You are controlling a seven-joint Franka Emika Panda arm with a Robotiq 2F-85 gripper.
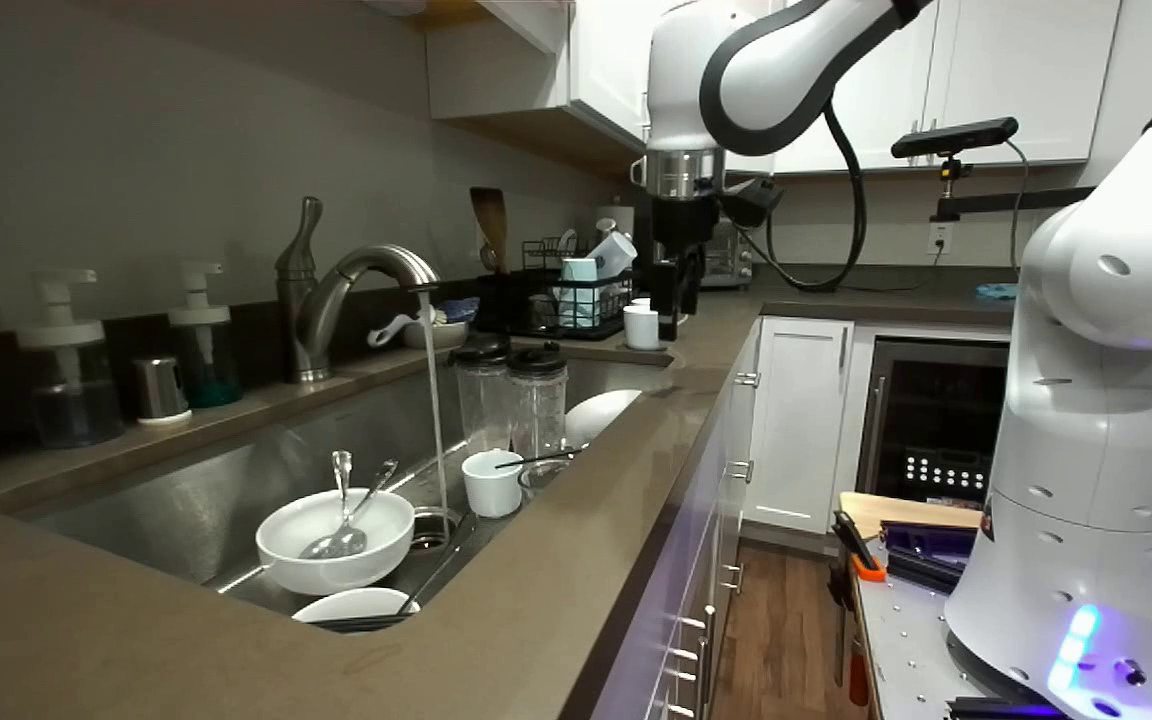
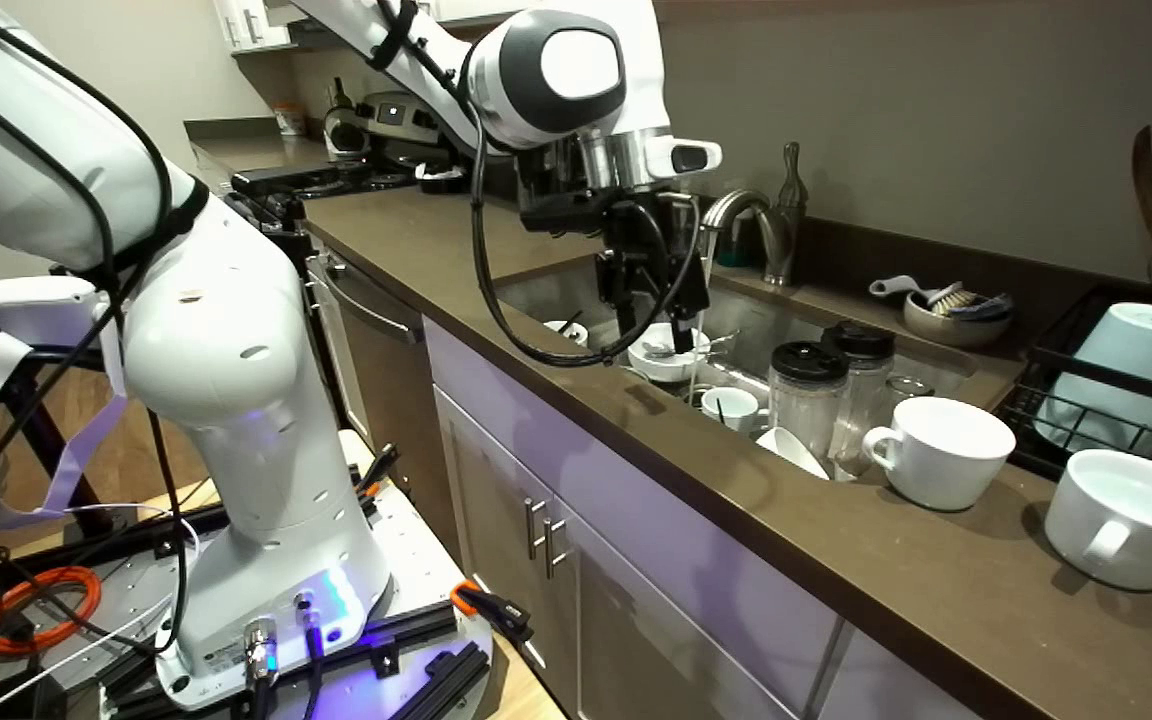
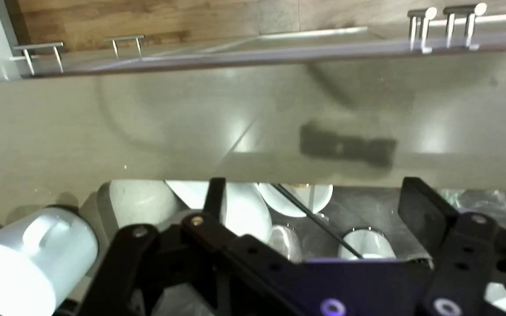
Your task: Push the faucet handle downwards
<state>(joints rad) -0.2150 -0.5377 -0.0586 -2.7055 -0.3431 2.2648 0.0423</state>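
1. Brown counter (image 3: 182, 114) lay lower than the fingers (image 3: 426, 215).
2. To the fingers' left in an exterior view, well apart, the faucet handle (image 1: 302, 240) stood upright.
3. Between them, water (image 1: 435, 400) ran from the spout (image 1: 376, 258).
4. At right, the fingers were spread wide, holding nothing.
5. The step was, I judged, the approach; next move required crossing to the handle's top, then pressing downwards.

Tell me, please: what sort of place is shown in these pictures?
Most likely a kitchen: a grey metal sink holds a round white bowl, and white panelled cupboards hang higher up.
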